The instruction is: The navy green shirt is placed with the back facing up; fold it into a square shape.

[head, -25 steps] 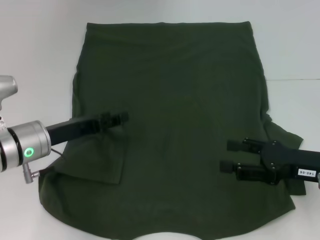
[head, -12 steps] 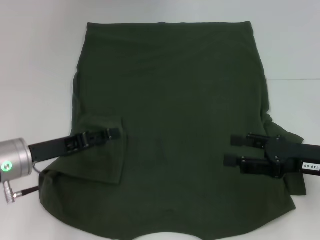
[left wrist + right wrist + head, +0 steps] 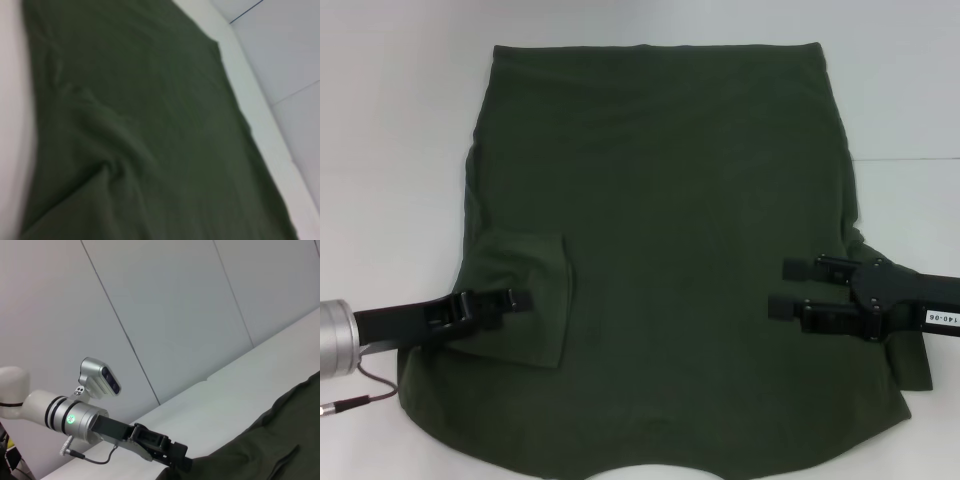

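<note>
Right gripper [image 3: 778, 287] hovers over the shirt's [image 3: 660, 220] right side, its two fingers [image 3: 798, 268] spread apart with nothing between them, pointing toward the middle of the cloth. Left gripper [image 3: 520, 299] sits low over the folded-in left sleeve [image 3: 520, 290], tips over the flap; whether its fingers are parted or together, I cannot tell. The right wrist view catches that left gripper [image 3: 175, 455] at the shirt's edge. The shirt lies flat on the white table [image 3: 390, 120], plain side up, hem at the far edge, left sleeve tucked over the body.
</note>
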Motion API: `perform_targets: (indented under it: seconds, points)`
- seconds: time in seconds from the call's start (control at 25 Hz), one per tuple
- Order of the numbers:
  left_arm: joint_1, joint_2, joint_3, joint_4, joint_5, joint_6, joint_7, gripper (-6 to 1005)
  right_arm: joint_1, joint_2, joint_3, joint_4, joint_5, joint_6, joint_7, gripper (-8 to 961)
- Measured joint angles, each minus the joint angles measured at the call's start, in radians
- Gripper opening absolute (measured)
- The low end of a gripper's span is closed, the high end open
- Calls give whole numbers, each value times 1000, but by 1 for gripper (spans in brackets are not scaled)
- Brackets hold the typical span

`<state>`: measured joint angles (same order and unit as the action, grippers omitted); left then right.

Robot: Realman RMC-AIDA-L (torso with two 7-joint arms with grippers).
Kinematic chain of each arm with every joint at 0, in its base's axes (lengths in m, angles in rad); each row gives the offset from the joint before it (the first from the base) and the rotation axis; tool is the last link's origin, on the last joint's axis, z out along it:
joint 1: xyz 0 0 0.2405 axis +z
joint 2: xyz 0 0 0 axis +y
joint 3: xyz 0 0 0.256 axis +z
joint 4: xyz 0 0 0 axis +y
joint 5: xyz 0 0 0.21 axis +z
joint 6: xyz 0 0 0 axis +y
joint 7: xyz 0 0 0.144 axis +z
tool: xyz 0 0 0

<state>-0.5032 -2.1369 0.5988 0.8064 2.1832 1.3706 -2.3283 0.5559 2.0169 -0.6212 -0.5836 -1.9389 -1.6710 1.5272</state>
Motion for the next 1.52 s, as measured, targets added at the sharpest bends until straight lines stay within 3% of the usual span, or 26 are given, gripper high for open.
perform_targets:
  seconds: [0.6, 1.52]
  points:
    - [-13, 15, -61, 14, 155, -19, -61, 674, 0, -1, 0, -1, 0, 13, 1, 866]
    - [-19, 19, -73, 18, 227, -19, -99, 675, 1, -3, 12, -1, 0, 15, 0, 866]
